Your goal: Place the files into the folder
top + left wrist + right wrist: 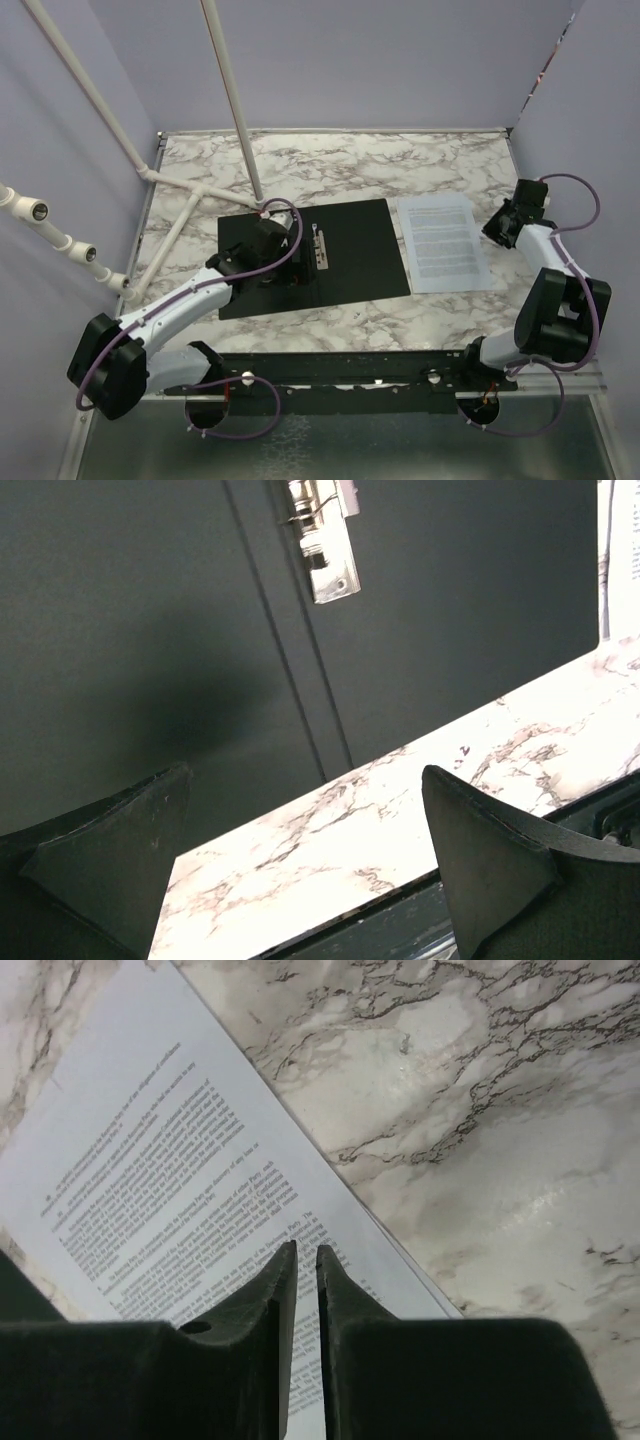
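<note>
Marble-look tabletop (300,165), white w/ grey veins, enclosed by lilac walls (400,60); white pipe frame (230,100) stands at the left. I count 2 arms, 1 folder, 1 metal clip, 1 pile of files; no. of sheets I can't tell.

The folder (350,250) lies open and flat mid-table, black inside up, silver clip (320,250) by its spine. The files (443,243) lie flat on the marble just beside the folder's right edge, not in it.

Top view only: both arms at once, left gripper (275,255) over the folder's left half, right gripper (505,225) at the files' right edge.

Left wrist view adds: jaws spread wide, holding nothing, above black cover and the table's near edge.

Right wrist view adds: printed text lines are legible as lines, and the jaws are nearly together, thin slit btwn them, over the files' edge. Can't tell if a sheet is pinched.
</note>
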Controlling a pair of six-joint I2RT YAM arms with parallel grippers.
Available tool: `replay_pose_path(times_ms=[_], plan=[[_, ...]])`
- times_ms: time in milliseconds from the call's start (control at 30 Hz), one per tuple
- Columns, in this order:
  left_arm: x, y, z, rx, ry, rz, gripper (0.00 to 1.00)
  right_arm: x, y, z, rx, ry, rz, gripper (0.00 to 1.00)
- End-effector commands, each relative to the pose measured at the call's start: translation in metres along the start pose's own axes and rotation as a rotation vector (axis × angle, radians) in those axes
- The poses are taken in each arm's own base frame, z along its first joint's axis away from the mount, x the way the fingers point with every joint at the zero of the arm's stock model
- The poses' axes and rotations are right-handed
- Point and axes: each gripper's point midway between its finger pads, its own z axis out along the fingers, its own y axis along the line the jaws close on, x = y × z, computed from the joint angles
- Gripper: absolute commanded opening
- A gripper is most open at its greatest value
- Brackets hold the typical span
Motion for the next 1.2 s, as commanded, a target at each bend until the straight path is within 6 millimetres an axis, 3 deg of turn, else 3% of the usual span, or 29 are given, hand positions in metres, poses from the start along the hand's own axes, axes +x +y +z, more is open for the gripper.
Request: replay_pose_path(times_ms=[0,67,300,533,767,1167], plan=[[-0.020,-0.035,0.008,0.081,0.003,0.009,0.99,0.012,-0.004,-0.010,0.017,0.020,0.006,0.29],[-0.027,-0.053,0.015,0.107,0.010,0.017,0.99,0.008,-0.009,-0.008,0.049,0.003,0.010,0.42],[-0.052,-0.108,0.040,0.201,0.019,0.009,0.99,-0.009,-0.017,0.008,0.129,-0.044,0.048,0.67],[-0.054,-0.164,0.079,0.291,0.084,0.037,0.99,0.001,-0.014,0.031,0.119,0.004,0.048,0.80],[-0.042,-0.202,0.129,0.343,0.172,0.042,0.99,0.017,-0.005,0.039,0.050,0.051,0.063,0.81],[-0.026,-0.251,0.198,0.428,0.272,0.025,0.99,0.042,0.007,0.033,-0.040,0.109,0.123,0.75]])
